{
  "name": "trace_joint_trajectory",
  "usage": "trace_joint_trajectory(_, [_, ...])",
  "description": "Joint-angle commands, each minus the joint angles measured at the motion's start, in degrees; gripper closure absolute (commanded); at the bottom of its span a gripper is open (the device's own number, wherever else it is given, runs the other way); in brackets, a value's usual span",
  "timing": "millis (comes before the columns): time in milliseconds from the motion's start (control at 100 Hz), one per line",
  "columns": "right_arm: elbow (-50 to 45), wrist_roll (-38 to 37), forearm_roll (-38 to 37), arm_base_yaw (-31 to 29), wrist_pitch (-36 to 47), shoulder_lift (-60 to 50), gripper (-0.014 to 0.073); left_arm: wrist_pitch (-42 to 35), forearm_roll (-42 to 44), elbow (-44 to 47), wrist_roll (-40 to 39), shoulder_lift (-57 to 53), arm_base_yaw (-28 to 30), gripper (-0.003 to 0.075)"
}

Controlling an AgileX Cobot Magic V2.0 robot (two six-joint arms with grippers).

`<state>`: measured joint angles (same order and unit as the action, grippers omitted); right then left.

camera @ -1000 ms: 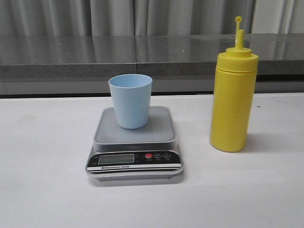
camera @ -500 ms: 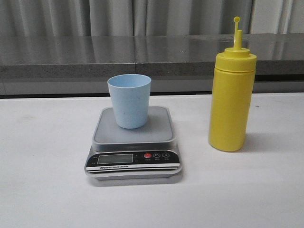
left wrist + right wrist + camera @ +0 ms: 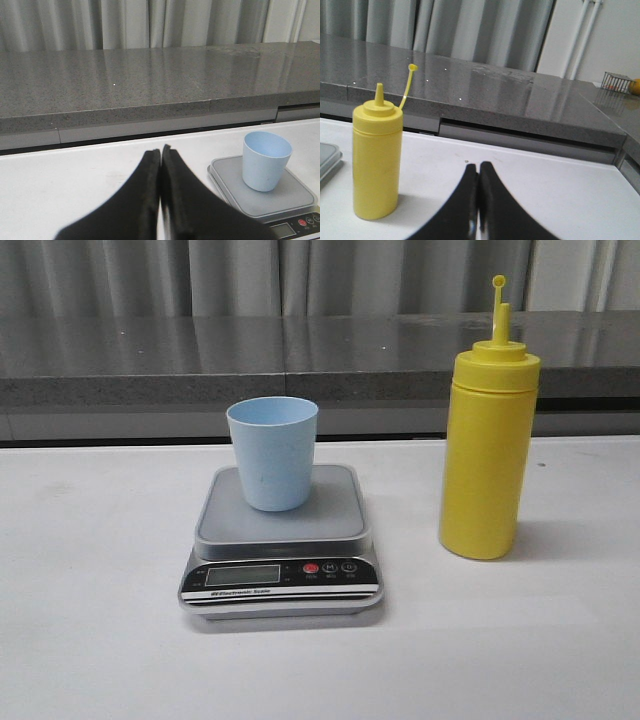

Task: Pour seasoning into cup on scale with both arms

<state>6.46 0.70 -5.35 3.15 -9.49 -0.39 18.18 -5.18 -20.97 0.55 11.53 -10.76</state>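
- At the bottom of each wrist view: left claw point(image 3: 160, 165) and right claw point(image 3: 478, 172), both black, fingers pressed together at the tips, nothing held.
- Lower centre of the front view: scale point(image 3: 282, 545) on the white tabletop point(image 3: 90, 640); black-and-silver front with LCD display point(image 3: 241, 575), red button point(image 3: 311, 568) and two round buttons facing the camera.
- Centre, on the scale's grey platform: cup point(image 3: 272, 452), light blue, upright, open end up.
- Right of centre, on the tabletop, apart from the scale: seasoning point(image 3: 485, 445), tall yellow bottle, upright; cone nozzle uncapped, cap strap standing up beside it.
- Upper frame: grey stone ledge point(image 3: 200, 355); pale curtains point(image 3: 250, 275) behind.
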Motion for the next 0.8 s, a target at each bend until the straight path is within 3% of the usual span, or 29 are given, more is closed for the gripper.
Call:
trace_joint_trajectory(0, [0.45,-0.70,-1.70,-0.94,3.82,-1.07,0.0714,-4.26,-0.17,-1.58,0.14,0.57,0.02,0.0738])
trace_joint_trajectory(240, [-2.27,-0.70,-2.59,-1.06,2.27,-1.07,0.0714,-4.26,-0.17,-1.58,0.14,0.57,0.02,0.0738])
trace_joint_trajectory(790, [-8.11,-0.70,-2.54,-1.06,7.44,-1.07,0.0714,-4.26,-0.17,-1.58,0.14,0.57,0.02,0.0738])
